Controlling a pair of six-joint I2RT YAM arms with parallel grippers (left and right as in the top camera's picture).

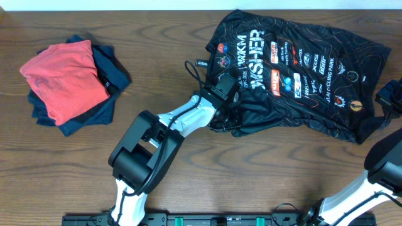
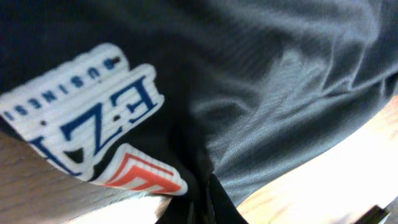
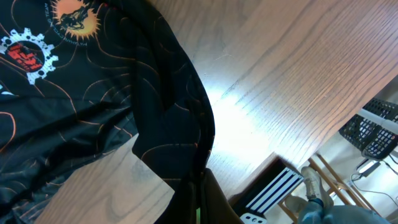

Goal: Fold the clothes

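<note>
Fingers [image 2: 208, 202] of the left gripper [image 1: 231, 113] were pressed together on a gathered pleat of the jersey [image 1: 301, 69]. Only a dark sliver of them showed at the bottom of the left wrist view, where the folds ran in. Black cloth filled nearly all of that view, with a white, red-trimmed logo patch [image 2: 81, 124] just beside the pinch. From overhead, this grip sat on the jersey's near left edge, and the cloth was bunched and rumpled around it. At the far right, the right gripper [image 1: 391, 94] had its fingers [image 3: 214, 202] closed on the jersey's right edge, and the wrist view showed the hem drawn up in a taut dark strip to the pinch. The jersey itself lay spread and creased across the right half of the desk [image 1: 188, 37], print upward, between the two arms. Well apart, on the left side of the brown wood-grain desk, a folded red garment [image 1: 66, 78] rested on top of folded navy garments [image 1: 110, 75]. Beyond the desk's edge the right wrist view caught a black wire basket [image 3: 373, 127] and some loose cables on a pale floor.
</note>
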